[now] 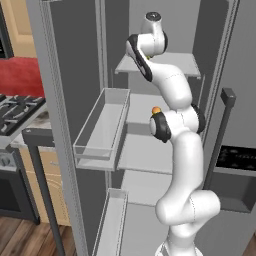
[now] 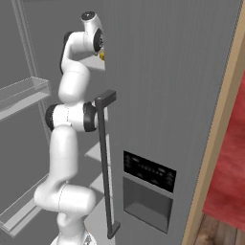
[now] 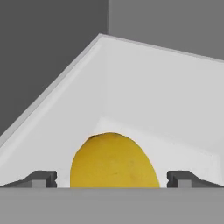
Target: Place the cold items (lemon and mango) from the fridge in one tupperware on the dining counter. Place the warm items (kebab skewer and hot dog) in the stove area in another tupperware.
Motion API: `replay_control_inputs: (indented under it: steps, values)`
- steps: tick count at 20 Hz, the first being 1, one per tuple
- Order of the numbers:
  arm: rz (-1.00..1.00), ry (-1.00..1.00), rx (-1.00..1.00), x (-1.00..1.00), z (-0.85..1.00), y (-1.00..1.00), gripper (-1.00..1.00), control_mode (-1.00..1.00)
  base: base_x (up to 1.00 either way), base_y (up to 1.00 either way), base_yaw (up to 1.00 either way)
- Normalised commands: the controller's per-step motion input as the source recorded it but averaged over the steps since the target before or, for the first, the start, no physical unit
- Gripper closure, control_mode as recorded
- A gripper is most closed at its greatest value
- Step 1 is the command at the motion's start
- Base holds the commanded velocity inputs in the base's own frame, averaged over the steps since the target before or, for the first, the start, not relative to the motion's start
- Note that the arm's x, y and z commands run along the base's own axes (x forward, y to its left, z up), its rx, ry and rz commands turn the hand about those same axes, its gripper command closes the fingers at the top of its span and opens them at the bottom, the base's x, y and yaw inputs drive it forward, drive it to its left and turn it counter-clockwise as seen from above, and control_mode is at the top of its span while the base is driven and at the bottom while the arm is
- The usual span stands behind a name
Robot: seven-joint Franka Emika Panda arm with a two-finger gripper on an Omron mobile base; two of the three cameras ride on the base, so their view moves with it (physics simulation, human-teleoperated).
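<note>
Nearest the hand camera, the gripper (image 3: pixel 112 178) stands released, its dark fingertips (image 3: pixel 41 178) spread either side of the lemon (image 3: pixel 113 161), which lies on a white fridge shelf (image 3: pixel 153 100) near its back corner. Left of the lemon hangs a clear door bin (image 1: pixel 102 125); below, an orange fruit (image 1: pixel 156 110) peeks past the arm. Bent upward, the arm reaches into the open fridge. Smooth yellow lemon, one dark tip.

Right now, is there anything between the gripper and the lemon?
No. In the hand view the lemon sits directly between the open gripper's fingertips, with bare gaps at both sides.
</note>
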Motion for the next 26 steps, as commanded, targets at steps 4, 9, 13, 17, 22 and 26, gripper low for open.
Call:
replay_control_inputs:
  steps: [4, 9, 13, 17, 22, 26]
  values:
    - [0.00, 0.00, 0.01, 0.02, -0.08, 0.00, 1.00, -1.00, 0.00, 0.00, 0.00]
    - [0.00, 0.00, 0.00, 0.01, -0.01, 0.00, 1.00, -1.00, 0.00, 0.00, 0.00]
    - [-0.09, -0.09, 0.00, -0.33, 0.00, 0.00, 1.00, -1.00, 0.00, 0.00, 0.00]
    - [-0.11, -0.16, 0.07, -0.79, -0.01, -0.11, 1.00, -1.00, 0.00, 0.00, 0.00]
    - [-0.08, -0.14, 0.01, -0.73, -0.48, 0.00, 1.00, -1.00, 0.00, 0.00, 0.00]
    - [-0.06, 0.14, 0.00, -0.06, -0.59, 0.00, 1.00, -1.00, 0.00, 0.00, 0.00]
